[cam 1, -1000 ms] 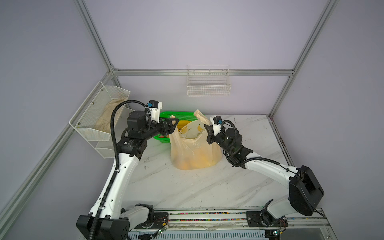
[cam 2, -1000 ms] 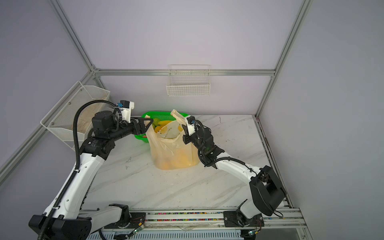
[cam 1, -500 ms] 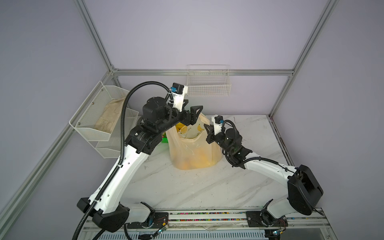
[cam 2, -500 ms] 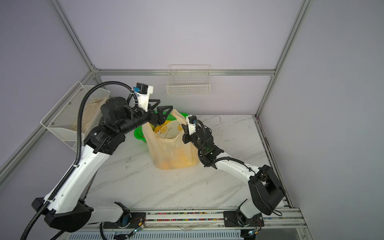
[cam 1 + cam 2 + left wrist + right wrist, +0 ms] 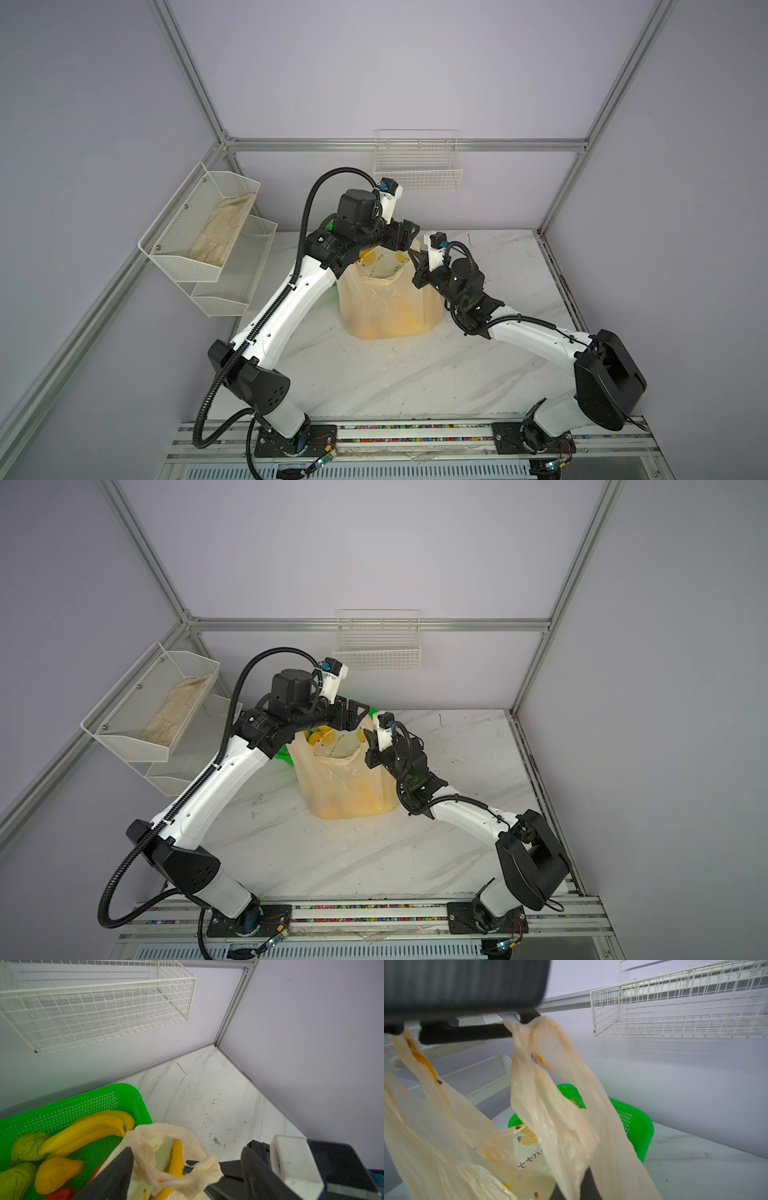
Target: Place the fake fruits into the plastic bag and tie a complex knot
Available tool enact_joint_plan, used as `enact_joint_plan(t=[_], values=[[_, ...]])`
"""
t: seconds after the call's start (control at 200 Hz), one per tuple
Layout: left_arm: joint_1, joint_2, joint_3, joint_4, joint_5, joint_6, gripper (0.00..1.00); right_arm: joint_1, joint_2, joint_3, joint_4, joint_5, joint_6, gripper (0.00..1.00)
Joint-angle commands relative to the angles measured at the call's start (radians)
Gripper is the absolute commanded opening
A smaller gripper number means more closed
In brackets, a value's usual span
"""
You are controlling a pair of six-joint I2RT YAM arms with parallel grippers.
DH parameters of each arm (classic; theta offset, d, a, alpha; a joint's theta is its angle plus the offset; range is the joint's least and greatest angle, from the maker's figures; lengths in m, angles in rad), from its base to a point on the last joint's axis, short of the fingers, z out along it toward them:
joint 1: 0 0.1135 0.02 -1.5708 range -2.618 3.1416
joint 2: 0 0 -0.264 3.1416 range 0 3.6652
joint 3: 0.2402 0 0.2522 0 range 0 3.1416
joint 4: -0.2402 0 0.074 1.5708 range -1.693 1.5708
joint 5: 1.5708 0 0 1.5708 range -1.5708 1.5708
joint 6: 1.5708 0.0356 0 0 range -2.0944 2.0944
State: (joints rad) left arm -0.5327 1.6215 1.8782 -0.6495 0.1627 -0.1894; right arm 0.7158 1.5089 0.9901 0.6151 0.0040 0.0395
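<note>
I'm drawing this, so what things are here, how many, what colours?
thin translucent cream-yellow plastic bag: one, table's middle, yellow fruit inside
bright green perforated plastic basket: one, behind bag
yellow plastic banana bunch: one, in green basket
plastic pears: two green, one orange, in green basket
small red plastic fruit: two seen, in green basket
white wire basket: one, back wall
white mesh shelf: one, two tiers, left wall
beige cloth: one, top tier
white marble table: one, underneath
left fingers: black, open, bag handle between them
right fingers: black, shut on bag
</note>
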Motion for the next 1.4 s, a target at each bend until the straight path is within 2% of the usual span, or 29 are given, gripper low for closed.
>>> enact_joint_plan(t=[0.0,0.135,0.35,0.515,0.765,0.96,1.01,1.135,1.16,1.225,1.32,1.395], values=[[0.0,-0.027,0.088,0.001,-0.054,0.055,0.79,-0.001,-0.019,-0.003,0.03,0.005,0.01,0.0],[0.001,-0.045,0.073,0.006,-0.151,0.081,0.78,-0.001,-0.018,-0.001,0.028,0.005,0.007,0.0],[0.004,-0.029,0.063,0.002,-0.006,0.0,0.66,-0.001,-0.01,0.007,0.026,0.009,0.007,0.0],[0.004,-0.026,0.051,0.008,-0.025,-0.005,0.48,-0.001,-0.014,0.01,0.024,0.012,0.0,0.0],[0.004,-0.011,0.067,0.006,-0.057,0.018,0.26,-0.001,-0.014,0.011,0.026,0.011,0.003,0.0],[0.004,-0.005,0.077,0.0,-0.057,0.031,0.0,-0.001,-0.009,0.014,0.024,0.017,-0.006,0.0],[0.004,-0.006,0.084,-0.004,-0.053,0.036,0.0,-0.001,-0.004,0.023,0.006,0.019,-0.027,0.0],[0.007,-0.008,0.103,-0.038,-0.037,0.059,0.0,-0.001,-0.042,0.023,-0.052,0.013,-0.112,0.39],[0.008,-0.008,0.105,-0.045,-0.031,0.06,0.0,-0.001,-0.061,0.014,-0.062,0.0,-0.14,0.54],[0.012,-0.008,0.115,-0.061,0.002,0.057,0.0,-0.01,-0.117,-0.004,-0.092,-0.049,-0.208,0.76],[0.018,-0.004,0.142,-0.098,0.079,0.051,0.0,-0.062,-0.169,0.008,-0.161,-0.139,-0.263,0.93],[0.02,0.0,0.166,-0.13,0.126,0.047,0.0,-0.108,-0.175,0.024,-0.172,-0.197,-0.294,0.97]])
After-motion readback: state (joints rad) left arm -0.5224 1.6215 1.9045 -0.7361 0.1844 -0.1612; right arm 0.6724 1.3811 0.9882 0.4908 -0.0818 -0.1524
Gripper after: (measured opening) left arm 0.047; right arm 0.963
